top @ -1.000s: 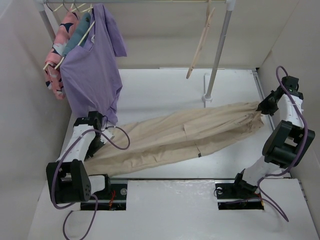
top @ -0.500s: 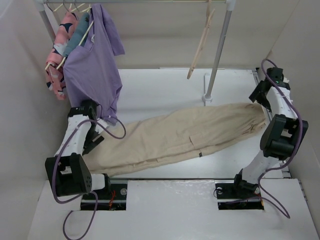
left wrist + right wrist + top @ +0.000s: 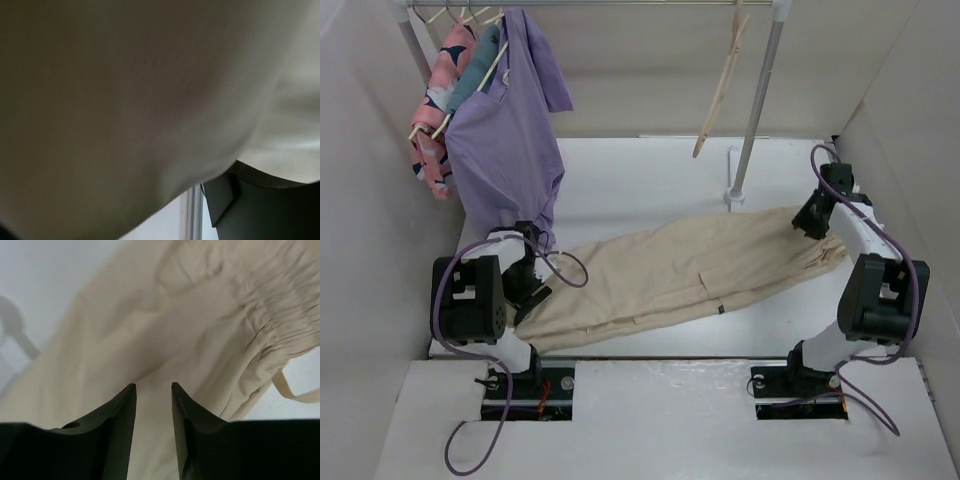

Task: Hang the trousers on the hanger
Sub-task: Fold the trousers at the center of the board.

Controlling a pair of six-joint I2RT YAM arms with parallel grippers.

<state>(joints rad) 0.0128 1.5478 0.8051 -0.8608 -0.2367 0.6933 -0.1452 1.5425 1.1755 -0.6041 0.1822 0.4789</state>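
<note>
Currently pre-grasp: trousers (image 3: 690,270) lie flat, hanger (image 3: 720,95) hangs bare. R gripper (image 3: 153,390) fingers parted over waistband (image 3: 280,325), empty; L gripper (image 3: 528,290) can't tell. Next: pinch waistband.

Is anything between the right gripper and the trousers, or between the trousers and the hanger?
Nothing visible. The right gripper hangs with jaws apart just over the trousers, at the gathered waistband. The hanger hangs bare at the back; only the rack post stands close beside it, its foot at the far edge of the cloth.
</note>
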